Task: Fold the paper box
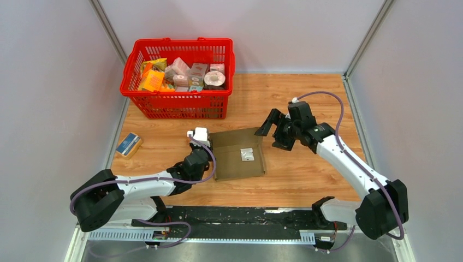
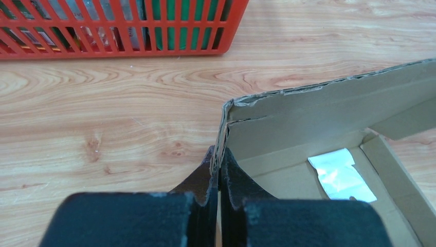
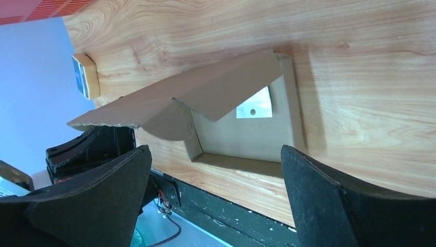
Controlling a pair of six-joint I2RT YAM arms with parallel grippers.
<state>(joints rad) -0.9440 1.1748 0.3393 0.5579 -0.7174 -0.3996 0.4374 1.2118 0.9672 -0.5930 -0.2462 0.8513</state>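
Note:
The paper box lies mid-table as brown cardboard, its walls partly raised, with a white slip inside. My left gripper is shut on the box's left wall. In the left wrist view the fingertips pinch the wall's edge just below the corner of the box. My right gripper hangs open just off the box's far right corner. Between its wide-apart fingers, the right wrist view shows the box with one flap lifted over it; nothing is held.
A red basket of groceries stands at the back left, close behind the box in the left wrist view. A small blue-and-tan packet lies by the left wall. The black base rail runs along the near edge.

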